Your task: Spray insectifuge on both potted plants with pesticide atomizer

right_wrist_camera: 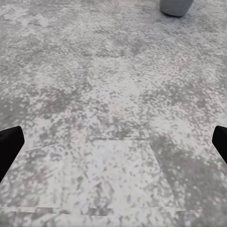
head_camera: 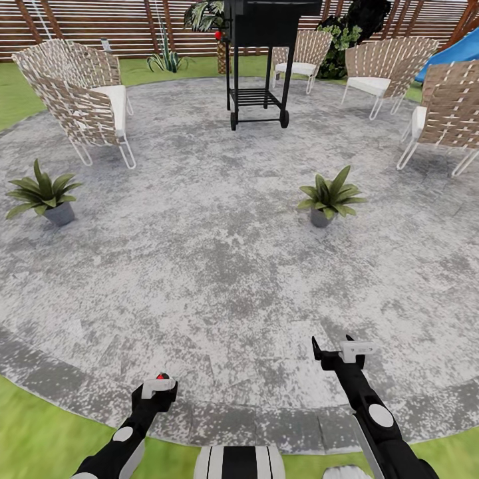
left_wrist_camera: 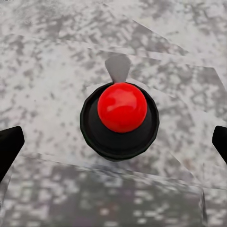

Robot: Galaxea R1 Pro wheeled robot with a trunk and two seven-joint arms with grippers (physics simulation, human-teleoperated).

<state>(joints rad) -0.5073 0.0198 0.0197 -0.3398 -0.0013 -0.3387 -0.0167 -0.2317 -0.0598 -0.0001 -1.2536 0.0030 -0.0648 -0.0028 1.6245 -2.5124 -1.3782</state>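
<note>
Two leafy green potted plants in grey pots [head_camera: 45, 193] [head_camera: 330, 195] unsprayed | left hand [head_camera: 158, 386] apart over red-knobbed black object [left_wrist_camera: 122, 108] | right hand [head_camera: 336, 350] apart, empty | atomizer pickup pending

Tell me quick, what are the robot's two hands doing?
Left gripper: open, nothing between its fingers; a black object with a red ball sits on the patio below it.
Right gripper: open, holding nothing.

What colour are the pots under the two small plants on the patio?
Grey, both the left pot and the right pot; clearest in the head view.
</note>
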